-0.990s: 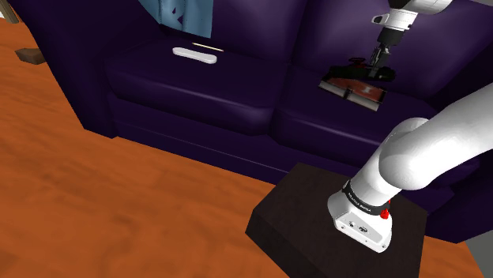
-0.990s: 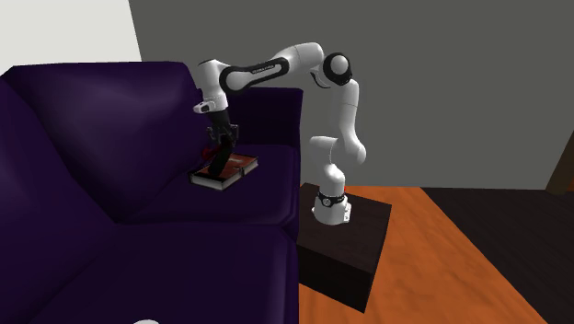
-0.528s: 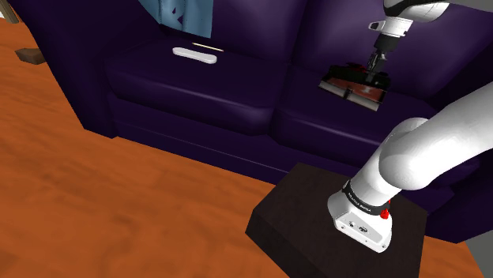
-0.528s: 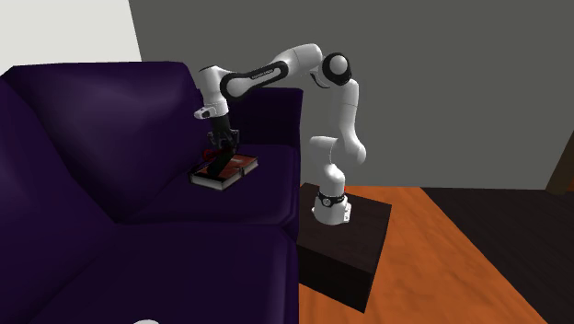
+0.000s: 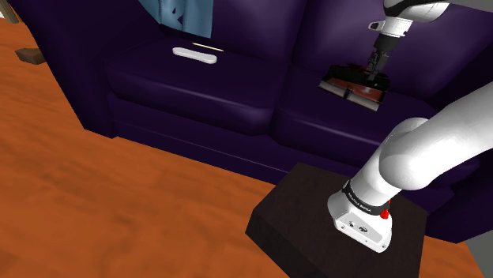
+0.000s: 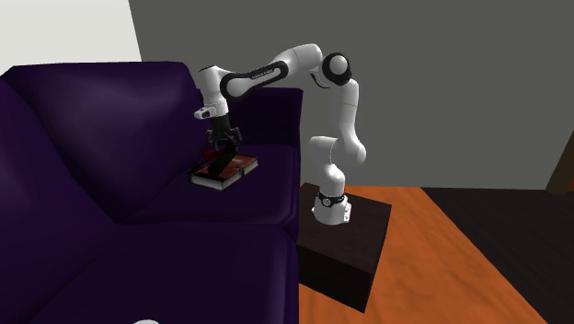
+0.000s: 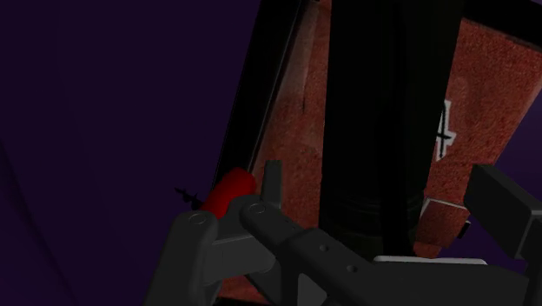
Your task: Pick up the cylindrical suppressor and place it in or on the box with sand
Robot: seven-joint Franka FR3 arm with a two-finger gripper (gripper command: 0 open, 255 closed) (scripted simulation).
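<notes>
Touching box of reddish sand (image 7: 295,130), black suppressor (image 7: 382,104)

A dark purple sofa (image 5: 197,87) with plump seat cushions stands on an orange-brown wooden floor (image 5: 95,205). A flat white oblong object (image 5: 194,54) lies on the seat cushion towards the shoulder view's left, near the backrest. Pale blue cloth (image 5: 186,16) hangs over the backrest above it. A small brown object (image 5: 31,55) lies on the floor beyond the sofa's end. A grey wall (image 6: 441,83) rises behind the sofa.
</notes>
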